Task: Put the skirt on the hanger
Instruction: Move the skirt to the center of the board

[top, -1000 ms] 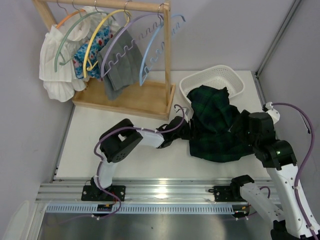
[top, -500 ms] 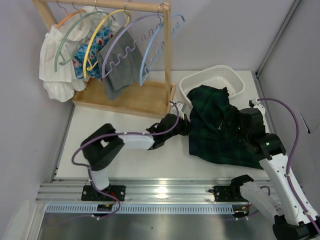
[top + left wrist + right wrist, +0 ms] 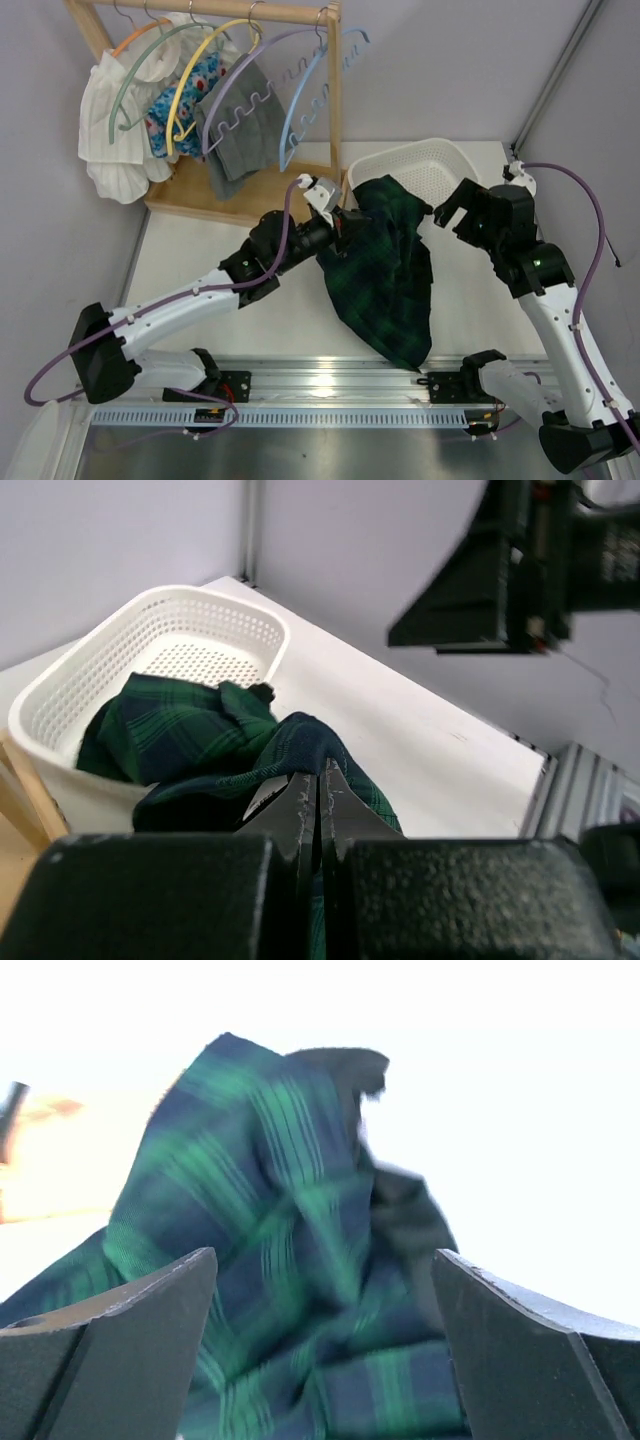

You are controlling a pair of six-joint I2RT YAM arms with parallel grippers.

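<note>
Top external: left tool (image 3: 343,222) pinches hanging skirt (image 3: 385,270).

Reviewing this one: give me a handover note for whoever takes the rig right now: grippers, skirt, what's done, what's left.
Left gripper: shut on an edge of the skirt, near the rack.
Right gripper: open, holding nothing, facing the skirt.
Skirt: hangs from the left gripper, one end in the white basket.
Done: skirt gripped.
Left: get it onto a hanger; the blue hanger looks free.
</note>
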